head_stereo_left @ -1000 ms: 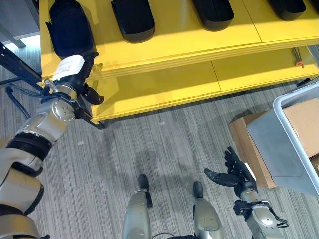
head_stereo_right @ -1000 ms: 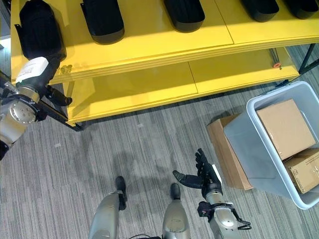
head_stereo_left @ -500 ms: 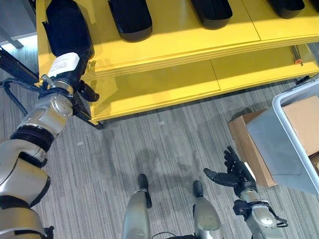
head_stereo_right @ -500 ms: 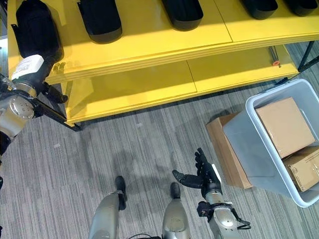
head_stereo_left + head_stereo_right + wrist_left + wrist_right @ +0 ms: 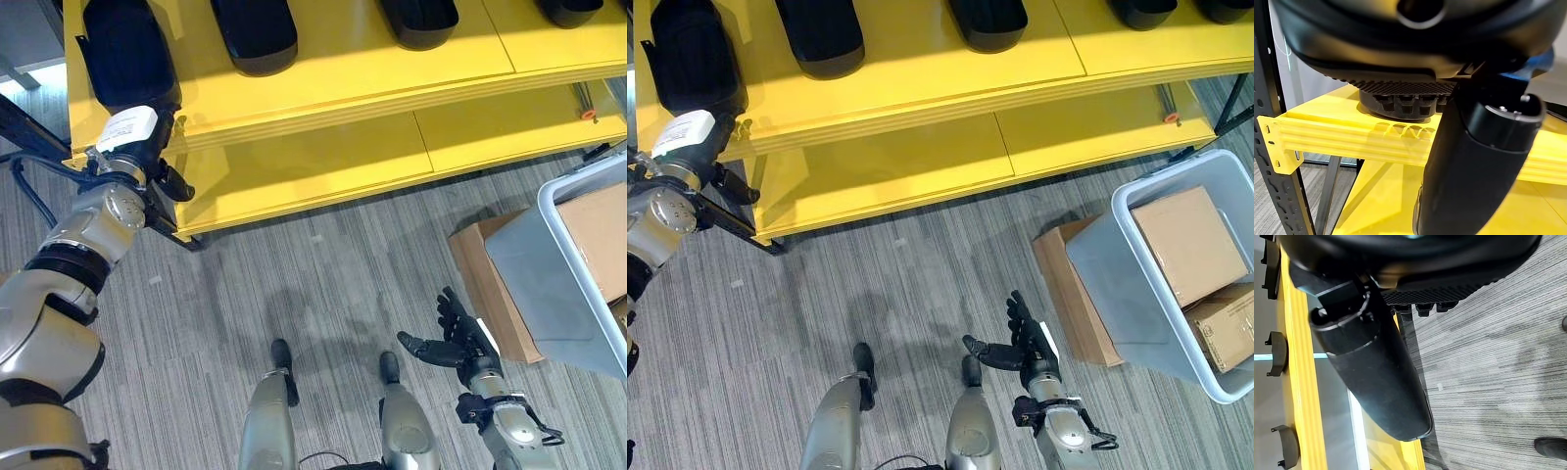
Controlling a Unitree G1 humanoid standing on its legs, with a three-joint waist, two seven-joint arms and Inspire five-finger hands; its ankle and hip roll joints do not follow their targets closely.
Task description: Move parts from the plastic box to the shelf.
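The left robot hand (image 5: 147,147), fingers hidden so grip unclear, meets the black moulded plastic part (image 5: 125,54) on the yellow shelf (image 5: 343,69); probably light, stiff and smooth, best held across its narrow end; the right robot hand (image 5: 456,343) hangs open.

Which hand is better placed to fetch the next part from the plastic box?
Probably right: the right hand hangs open, nearer the plastic box; the left hand is at the shelf.

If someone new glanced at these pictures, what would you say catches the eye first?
The bright yellow shelf across the top, with a row of black parts on it. The left hand reaches the leftmost black part at the shelf's front left corner. At right, a grey plastic box holds cardboard boxes; the right hand hangs open over the floor.
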